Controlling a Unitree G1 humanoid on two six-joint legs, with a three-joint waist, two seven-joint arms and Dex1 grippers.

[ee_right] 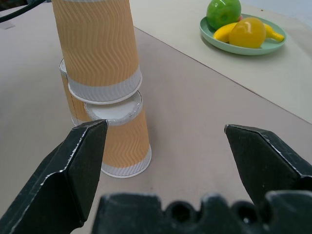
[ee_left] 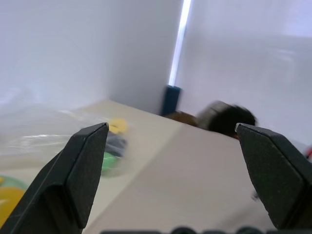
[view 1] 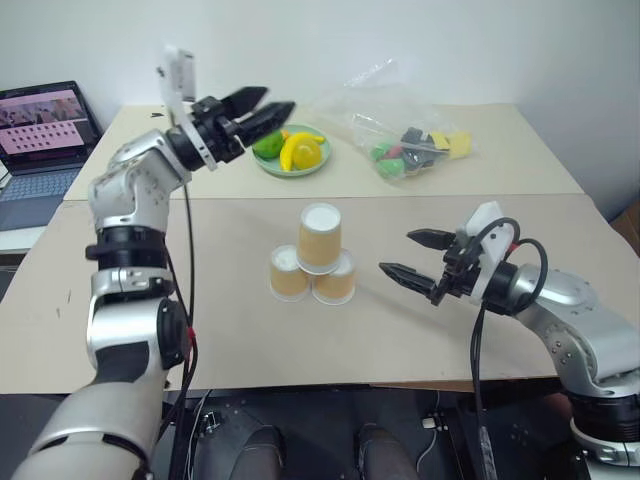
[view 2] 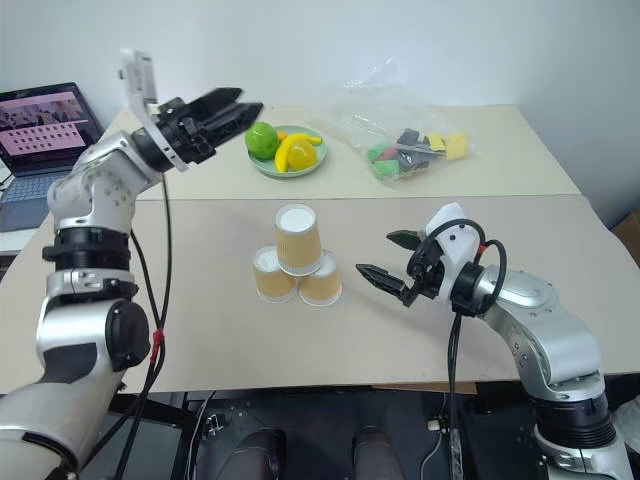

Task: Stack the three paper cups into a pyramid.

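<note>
Pyramid (view 1: 315,255) of three unmarked cups on the tabletop (view 1: 200,330), left gripper (view 1: 262,110) and right gripper (view 1: 405,255) both wide open, empty.

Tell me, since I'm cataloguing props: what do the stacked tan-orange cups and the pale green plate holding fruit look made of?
The tan-orange cups: likely paper, matte, with a wavy embossed wall and white rolled rims. The pale green plate: smooth and slightly glossy, plastic or glazed ceramic; the look leaves that open.
</note>
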